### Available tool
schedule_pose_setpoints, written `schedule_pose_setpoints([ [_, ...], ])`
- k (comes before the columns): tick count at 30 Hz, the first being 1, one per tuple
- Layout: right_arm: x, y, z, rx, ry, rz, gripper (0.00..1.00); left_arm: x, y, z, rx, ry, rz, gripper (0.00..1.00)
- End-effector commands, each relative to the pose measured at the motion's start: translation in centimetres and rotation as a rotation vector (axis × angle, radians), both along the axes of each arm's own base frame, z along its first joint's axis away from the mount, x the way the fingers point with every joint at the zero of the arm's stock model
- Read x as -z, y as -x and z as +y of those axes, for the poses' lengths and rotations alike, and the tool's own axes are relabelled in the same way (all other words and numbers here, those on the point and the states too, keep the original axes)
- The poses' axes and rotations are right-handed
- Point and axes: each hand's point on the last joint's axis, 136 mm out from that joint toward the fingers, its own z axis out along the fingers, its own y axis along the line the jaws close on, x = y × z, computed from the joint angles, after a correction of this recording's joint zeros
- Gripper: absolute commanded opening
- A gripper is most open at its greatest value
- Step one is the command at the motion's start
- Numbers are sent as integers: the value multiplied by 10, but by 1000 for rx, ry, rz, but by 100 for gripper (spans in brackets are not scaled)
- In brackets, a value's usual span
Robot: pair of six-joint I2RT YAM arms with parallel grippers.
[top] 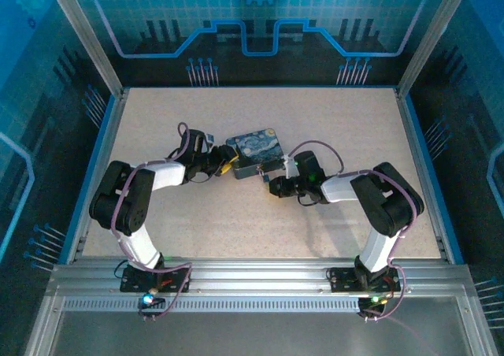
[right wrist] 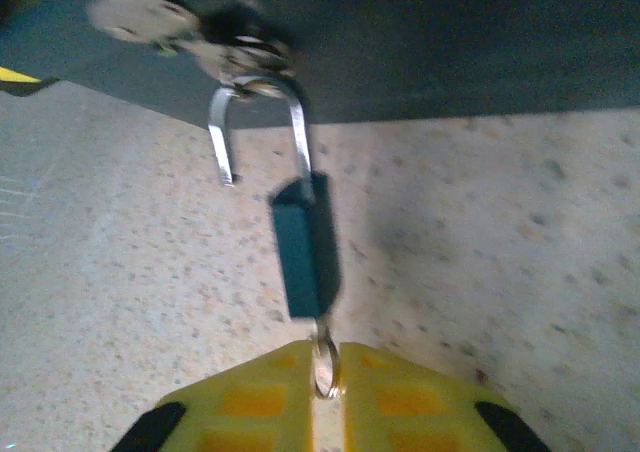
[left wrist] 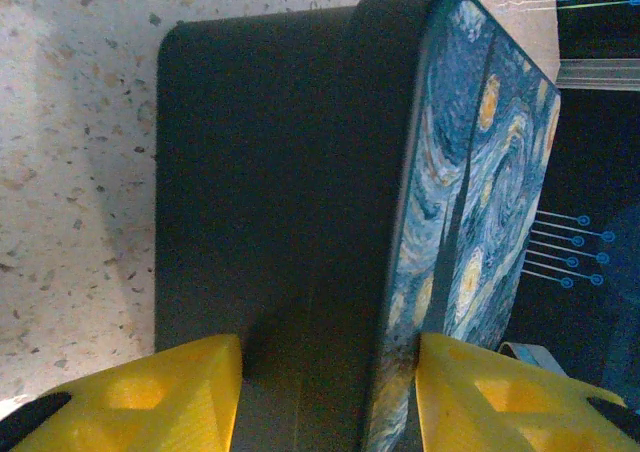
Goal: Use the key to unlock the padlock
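Note:
The padlock is a small teal block. It hangs by its silvery shackle from the hasp of the blue painted tin; one shackle leg stands free of the body. The key, with its ring, sticks out of the padlock's lower end. My right gripper is shut on the key, its yellow fingers almost together. My left gripper clasps the tin, one finger on the dark side and one on the painted lid. Both grippers meet at the tin, left and right.
The speckled beige table lies all around the tin, bounded by a blue rim and aluminium frame posts. The arms' bases are bolted to the metal rail at the near edge.

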Motion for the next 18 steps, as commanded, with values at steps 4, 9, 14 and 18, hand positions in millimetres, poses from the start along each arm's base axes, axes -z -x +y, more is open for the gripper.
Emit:
schedule_pose_setpoints([
  [4, -5, 0, -25, 32, 50, -15, 26, 32, 30, 6, -14, -57, 122, 49],
  [9, -26, -2, -33, 25, 14, -96, 36, 31, 32, 4, -12, -62, 126, 49],
  [14, -49, -9, -35, 27, -50, -163, 44, 28, 34, 1, -10, -61, 120, 49],
  [18, -68, -19, -25, 8, -115, -182, 54, 25, 34, -1, -10, -63, 106, 49],
])
